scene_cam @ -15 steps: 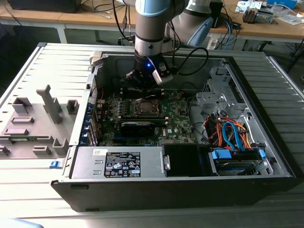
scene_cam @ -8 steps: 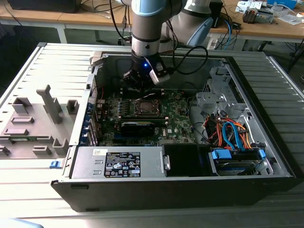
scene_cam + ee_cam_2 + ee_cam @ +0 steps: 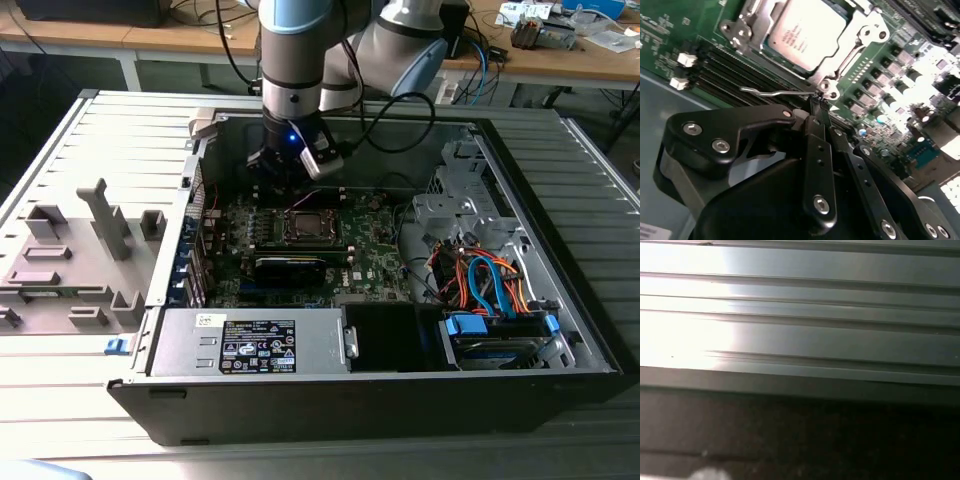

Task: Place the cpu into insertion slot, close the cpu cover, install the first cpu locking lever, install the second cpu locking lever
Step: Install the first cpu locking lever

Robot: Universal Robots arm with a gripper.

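The cpu is a flat square chip with a pale silvery-grey metal top, and it sits in the insertion slot on the green motherboard inside the open computer case. In the second wrist view the cpu cover, a thin silver metal frame with a square cut-out, lies closed around the chip, its screw heads showing at the corners. There is small dark print on the chip's top, but it is too faint to read. A thin wire locking lever sticks out at an angle from a corner of the slot, over the black memory slots. The gripper has its two black fingers drawn tightly together, and their tips meet right at the end of that lever, by the cover's corner screw; whether they actually pinch the wire I cannot tell. In the exterior view the gripper hangs just behind the slot, with a blue light glowing on the wrist. The grey power supply at the front of the case carries a black-and-white label. The first wrist view shows ribbed grey sheet metal.
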